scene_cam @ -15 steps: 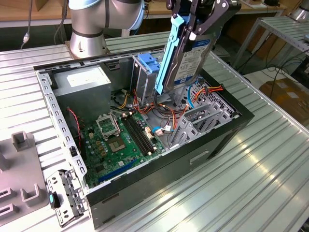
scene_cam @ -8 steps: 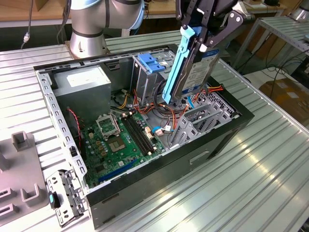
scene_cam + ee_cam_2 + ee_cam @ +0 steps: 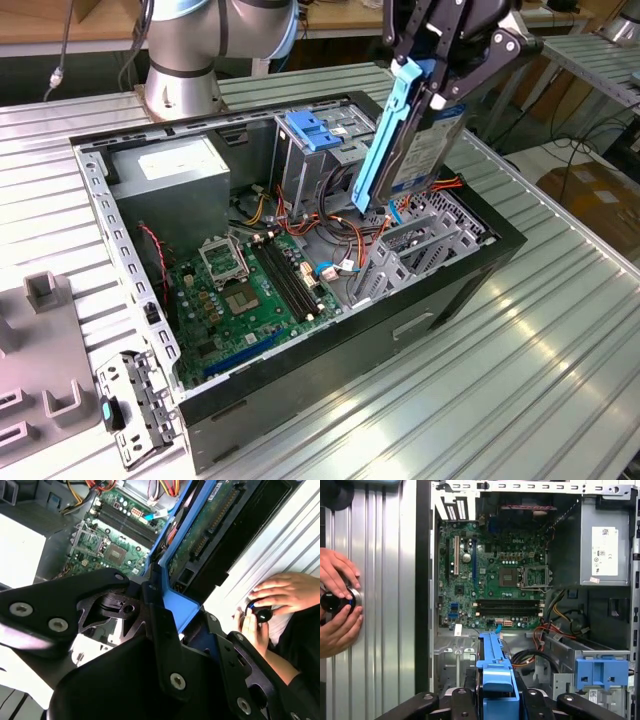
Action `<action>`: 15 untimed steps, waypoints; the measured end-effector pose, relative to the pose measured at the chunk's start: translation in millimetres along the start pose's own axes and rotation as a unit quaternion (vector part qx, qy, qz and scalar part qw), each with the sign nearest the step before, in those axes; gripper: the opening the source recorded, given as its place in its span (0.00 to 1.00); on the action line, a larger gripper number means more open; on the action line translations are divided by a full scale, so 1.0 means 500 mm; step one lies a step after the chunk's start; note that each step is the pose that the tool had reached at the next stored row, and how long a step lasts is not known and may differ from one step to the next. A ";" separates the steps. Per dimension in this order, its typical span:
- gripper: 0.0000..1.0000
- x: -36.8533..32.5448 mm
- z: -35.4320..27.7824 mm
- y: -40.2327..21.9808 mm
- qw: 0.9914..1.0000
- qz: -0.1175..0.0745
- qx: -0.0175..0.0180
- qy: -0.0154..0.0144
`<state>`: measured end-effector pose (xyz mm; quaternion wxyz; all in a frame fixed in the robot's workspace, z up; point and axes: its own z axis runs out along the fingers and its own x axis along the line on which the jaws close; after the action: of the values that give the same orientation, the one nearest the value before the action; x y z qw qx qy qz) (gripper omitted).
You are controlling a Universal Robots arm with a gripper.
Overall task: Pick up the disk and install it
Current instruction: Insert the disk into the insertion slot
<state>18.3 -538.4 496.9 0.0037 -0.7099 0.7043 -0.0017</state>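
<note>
- On the ribbed metal table (image 3: 560, 380): open black computer case (image 3: 450, 290) lying on its side, green motherboard (image 3: 250, 290) facing up, grey power supply (image 3: 170, 170) at one end.
- Above the case's drive cage (image 3: 420, 245): the disk (image 3: 425, 150), held clear of the metal, long axis steep and near upright, top leaning toward the exterior view's right, lower end pointing down just over the red and orange cables (image 3: 340, 225), blue rail edge turned to the exterior view's left.
- At its upper end: gripper (image 3: 432, 85) reaching down from above, black fingers pinched onto the disk's blue tab end.
- Beside the case in the first wrist view: a person's hands (image 3: 337, 575) around a small black knob (image 3: 332, 601).
</note>
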 end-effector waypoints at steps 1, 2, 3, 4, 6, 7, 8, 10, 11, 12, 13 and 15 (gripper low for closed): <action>0.37 0.000 0.001 -0.007 1.000 0.000 0.000 0.000; 0.37 0.000 0.002 -0.012 1.000 0.001 0.000 0.000; 0.37 0.000 0.003 -0.018 1.000 0.001 0.000 0.000; 0.37 0.000 0.004 -0.024 1.000 0.002 0.000 0.000; 0.37 0.000 0.007 -0.030 1.000 0.003 0.000 0.000; 0.37 0.000 0.008 -0.032 1.000 0.003 0.000 0.000; 0.37 0.000 0.009 -0.035 1.000 0.003 0.000 0.000; 0.37 0.000 0.011 -0.035 1.000 0.003 0.000 0.000; 0.37 0.000 0.013 -0.036 1.000 0.003 0.000 0.000; 0.37 0.000 0.016 -0.036 1.000 0.003 0.000 0.000; 0.37 0.001 0.019 -0.037 1.000 0.003 0.000 0.000; 0.37 0.009 0.024 -0.038 1.000 0.003 0.000 0.000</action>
<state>37.5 -542.6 485.1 0.0035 -0.7075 0.7067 -0.0019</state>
